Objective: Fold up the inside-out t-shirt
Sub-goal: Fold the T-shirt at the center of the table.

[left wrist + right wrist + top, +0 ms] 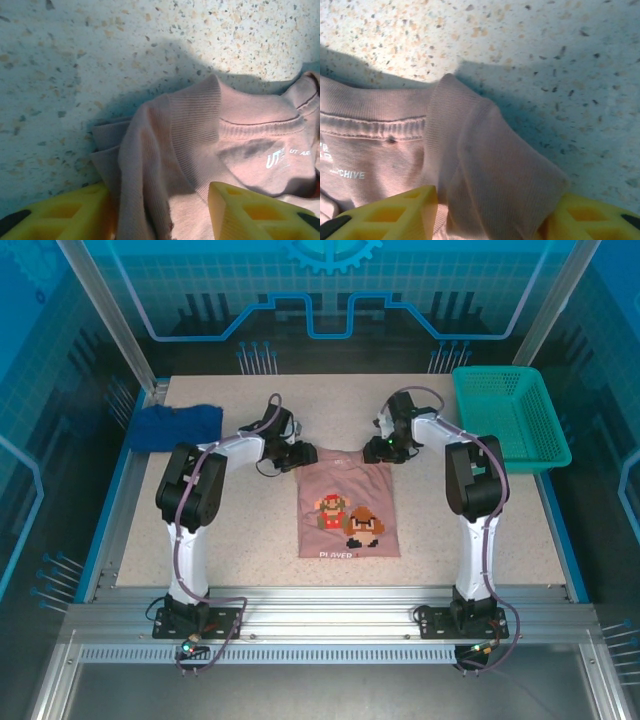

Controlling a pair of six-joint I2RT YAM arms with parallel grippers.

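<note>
A blue cloth (180, 425) lies crumpled at the far left corner of the table (230, 540). The left gripper (300, 455) sits low at the shirt's far left corner. In its wrist view the yellow fingers (55, 217) stand either side of a bunched fold beside the ribbed collar (195, 115). The fabric touches the left finger, but I cannot tell whether the fold is actually pinched. The pink shirt (348, 510) lies mid-table between the two arms as a narrow rectangle. Its collar end is far and its print of two pixel characters faces up. The right gripper (378, 448) is down at the far right corner. In its wrist view a thick lobe of fabric fills the space between the fingers (385, 212) and presses against both, but it is not yet clamped on the shirt. A green basket (510, 415) stands at the table's far right edge, well apart from the shirt.
</note>
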